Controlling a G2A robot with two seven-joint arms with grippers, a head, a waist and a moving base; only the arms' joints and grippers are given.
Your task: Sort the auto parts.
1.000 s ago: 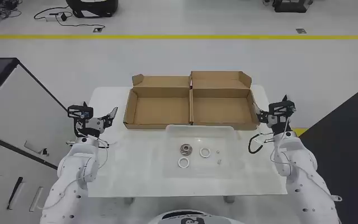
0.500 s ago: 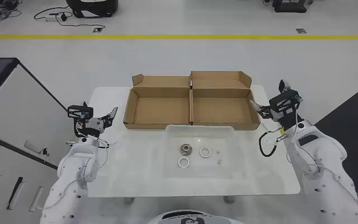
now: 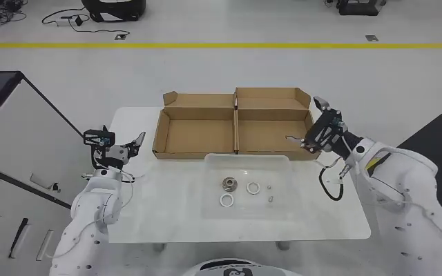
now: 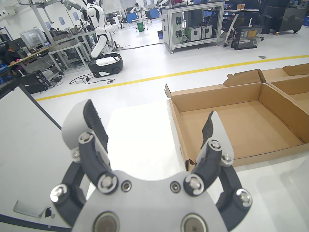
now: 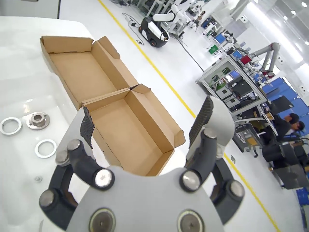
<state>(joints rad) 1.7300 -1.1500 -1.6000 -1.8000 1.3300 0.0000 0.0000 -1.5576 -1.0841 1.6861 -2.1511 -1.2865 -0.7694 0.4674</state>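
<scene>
Top view. The white counter (image 3: 159, 214) carries two open cardboard boxes side by side, the left box (image 3: 195, 136) and the right box (image 3: 271, 135). Both stand at 12 o'clock from a clear tray (image 3: 245, 158). The parts lie loose in the tray:
- a flanged hub (image 3: 228, 183);
- a first ring (image 3: 248, 188) just beside the hub at 3 o'clock;
- a second ring (image 3: 222, 201) near the hub at 6 o'clock;
- a small nut (image 3: 271, 200) at 4 o'clock from the hub.

None of the parts touch each other. The left pincer (image 3: 136, 143) hangs over the counter's left edge, at 9 o'clock from the left box and well apart from the tray. The right pincer (image 3: 298, 140) hangs above the right box's near right corner, at 2 o'clock from the tray.

Left wrist view. The left pincer (image 4: 149, 108) stands wide apart – nothing between the ribbed pads, no contact with anything. The bare counter and the left box's near corner show beyond it.

Right wrist view. The right pincer (image 5: 146, 105) is likewise spread wide and grips nothing – the right box's bare floor shows through the gap. The hub, both rings and the nut lie on the tray floor, well clear of the pincer.
</scene>
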